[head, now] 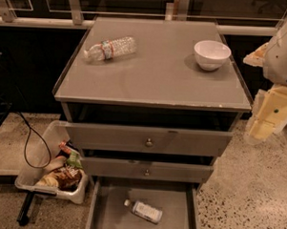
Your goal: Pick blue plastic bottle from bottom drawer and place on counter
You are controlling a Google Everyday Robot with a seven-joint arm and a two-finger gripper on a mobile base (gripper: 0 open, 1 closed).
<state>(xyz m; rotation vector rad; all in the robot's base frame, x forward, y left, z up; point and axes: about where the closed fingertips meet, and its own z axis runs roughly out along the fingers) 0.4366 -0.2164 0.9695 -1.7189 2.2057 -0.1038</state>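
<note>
The blue plastic bottle (144, 211) lies on its side in the open bottom drawer (110, 215), white cap pointing left, near the drawer's middle. The counter (159, 74) is the grey top of the cabinet. My gripper (260, 128) hangs at the right edge of the view, beside the cabinet's right front corner, well above the height of the top drawer. It is well above and to the right of the bottle, touching nothing.
A clear crinkled water bottle (110, 48) lies at the counter's back left and a white bowl (212, 54) at its back right. Two upper drawers (148, 141) stand slightly out. A white bin of snacks (59, 177) and a black cable (30, 140) sit on the floor at left.
</note>
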